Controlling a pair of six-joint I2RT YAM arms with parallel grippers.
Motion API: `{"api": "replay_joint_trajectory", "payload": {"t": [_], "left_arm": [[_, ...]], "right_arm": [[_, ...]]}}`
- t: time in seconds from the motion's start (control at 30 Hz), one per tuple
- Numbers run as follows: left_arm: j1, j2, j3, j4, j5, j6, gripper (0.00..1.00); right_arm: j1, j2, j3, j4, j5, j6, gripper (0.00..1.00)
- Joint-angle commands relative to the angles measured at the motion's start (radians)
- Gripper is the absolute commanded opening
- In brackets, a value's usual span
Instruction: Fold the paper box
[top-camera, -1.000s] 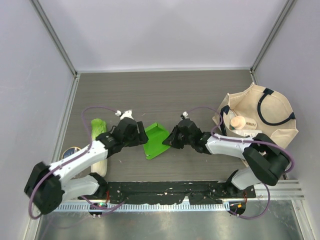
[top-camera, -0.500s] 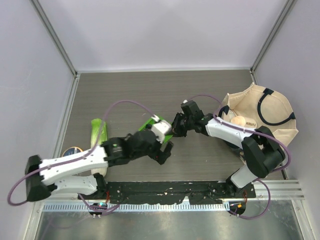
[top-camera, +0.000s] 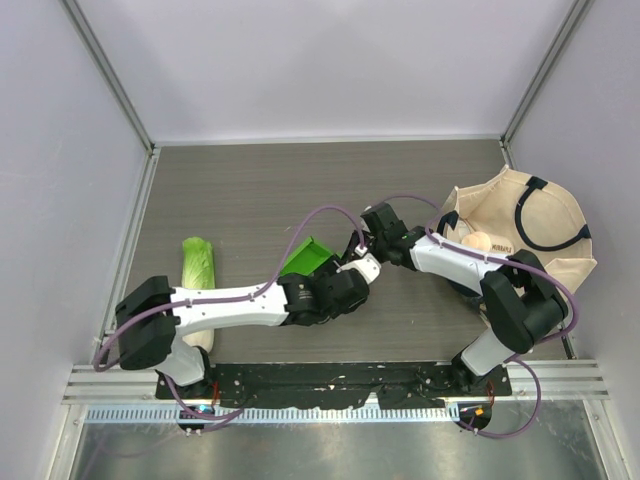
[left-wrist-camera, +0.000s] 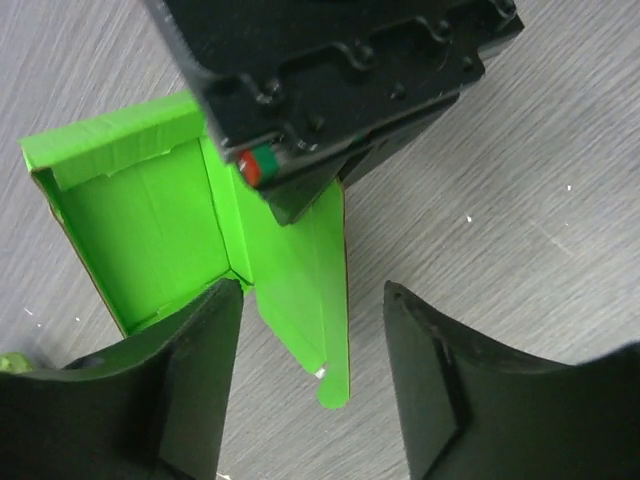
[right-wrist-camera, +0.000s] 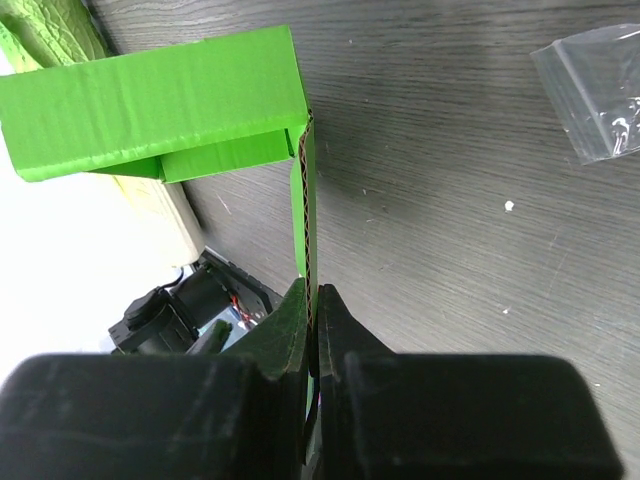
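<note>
The paper box (top-camera: 305, 257) is bright green cardboard, partly folded and raised off the table. My right gripper (top-camera: 360, 250) is shut on the edge of one of its panels; in the right wrist view the fingertips (right-wrist-camera: 312, 300) pinch the thin corrugated edge, with the box (right-wrist-camera: 160, 100) beyond. My left gripper (top-camera: 338, 278) sits just in front of the box. In the left wrist view it is open (left-wrist-camera: 310, 295), its jaws standing either side of a hanging green flap (left-wrist-camera: 300, 290) without touching it. The right gripper's black body (left-wrist-camera: 330, 90) is above.
A long pale-green cabbage (top-camera: 197, 266) lies at the left. A beige tote bag (top-camera: 545, 262) with a bottle (top-camera: 478, 243) in it stands at the right. A small clear plastic bag (right-wrist-camera: 600, 90) lies on the dark wood table (top-camera: 250, 190).
My left arm has swung right, its gripper going round to the front right of the box. The right gripper has lifted the box slightly higher.
</note>
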Motion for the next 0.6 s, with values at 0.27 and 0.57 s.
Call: {"api": "replay_joint_trajectory", "payload": {"t": [0.27,0.57], "left_arm": [[0.038,0.075,0.094,-0.058,-0.003,-0.011,0.12],[0.188,-0.078,0.096,-0.178,0.020,-0.254,0.00]], "right_arm": [[-0.004,-0.036,0.028,0.012,-0.037,0.054,0.09],[-0.101,-0.082,0.140,-0.061,0.096,-0.304,0.74]]}}
